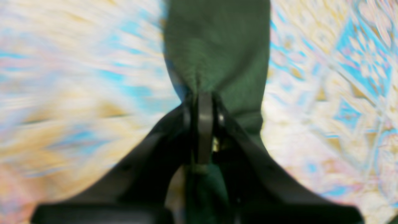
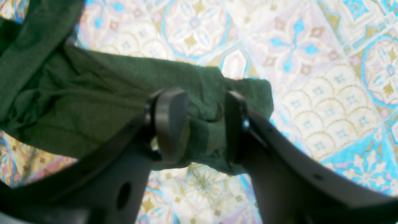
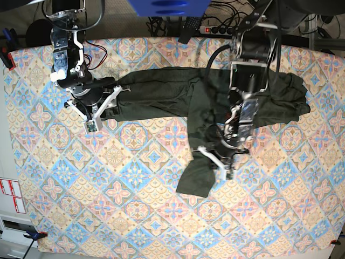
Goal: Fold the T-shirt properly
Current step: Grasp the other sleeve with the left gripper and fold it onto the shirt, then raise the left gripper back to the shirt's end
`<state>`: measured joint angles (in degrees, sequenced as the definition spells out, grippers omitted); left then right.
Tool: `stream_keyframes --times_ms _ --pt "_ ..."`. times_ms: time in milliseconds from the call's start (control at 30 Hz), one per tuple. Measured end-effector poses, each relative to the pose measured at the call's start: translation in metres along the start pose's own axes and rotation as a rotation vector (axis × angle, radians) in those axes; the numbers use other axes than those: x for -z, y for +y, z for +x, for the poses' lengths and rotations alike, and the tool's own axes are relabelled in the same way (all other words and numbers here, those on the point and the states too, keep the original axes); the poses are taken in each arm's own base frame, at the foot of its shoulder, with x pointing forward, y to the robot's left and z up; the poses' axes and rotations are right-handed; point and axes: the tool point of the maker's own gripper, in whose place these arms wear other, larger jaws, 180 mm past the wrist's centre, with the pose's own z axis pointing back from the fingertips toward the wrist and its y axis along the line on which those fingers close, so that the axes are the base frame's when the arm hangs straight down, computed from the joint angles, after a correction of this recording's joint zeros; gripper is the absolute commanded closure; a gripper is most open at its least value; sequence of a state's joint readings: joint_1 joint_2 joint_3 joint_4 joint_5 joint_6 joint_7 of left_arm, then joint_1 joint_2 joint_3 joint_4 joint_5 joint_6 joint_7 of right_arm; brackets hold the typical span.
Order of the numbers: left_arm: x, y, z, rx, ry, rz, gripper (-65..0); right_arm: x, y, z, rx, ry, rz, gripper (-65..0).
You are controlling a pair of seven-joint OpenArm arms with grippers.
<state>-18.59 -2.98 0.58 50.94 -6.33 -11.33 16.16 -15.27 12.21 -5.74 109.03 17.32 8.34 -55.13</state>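
The T-shirt [image 3: 215,100] lies spread across the far half of the patterned worktop [image 3: 135,205]. The left gripper [image 1: 203,102] is pinched tight on one sleeve. The right gripper [image 2: 205,124] straddles the other sleeve's cuff, its jaws apart around the fabric.

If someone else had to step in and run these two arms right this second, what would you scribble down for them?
Left end effector: shut, pinching a sleeve of the dark olive-green knit long-sleeved T-shirt near the table's middle.
Right end effector: jaws apart, straddling the bunched end of the other sleeve; not visibly clamped.
Shirt: sprawled crumpled across the far half of the patterned tablecloth, one sleeve stretched toward the right arm, the other trailing toward the near side.
Done: only the left grasp on a sleeve.
Left: close the right end effector, spread the shirt flat, then fold the sleeves and body.
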Motion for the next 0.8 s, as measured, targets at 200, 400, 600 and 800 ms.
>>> stream_keyframes --times_ms 200,400,600,800 --pt "-0.045 0.029 0.021 0.064 -0.095 0.047 0.0 0.000 0.001 0.001 -0.002 -0.003 0.002 -22.9" --pt "-0.104 0.078 0.021 0.025 -0.160 0.186 0.0 0.000 0.003 0.000 -0.004 0.000 0.007 -22.9" --pt "-0.167 0.101 0.031 0.061 -0.244 0.278 0.0 0.000 0.003 -0.001 -0.005 0.004 0.008 -22.9" --pt "-0.213 0.120 0.021 0.085 -0.241 0.363 0.0 0.001 0.004 -0.001 -0.003 0.003 0.012 -22.9"
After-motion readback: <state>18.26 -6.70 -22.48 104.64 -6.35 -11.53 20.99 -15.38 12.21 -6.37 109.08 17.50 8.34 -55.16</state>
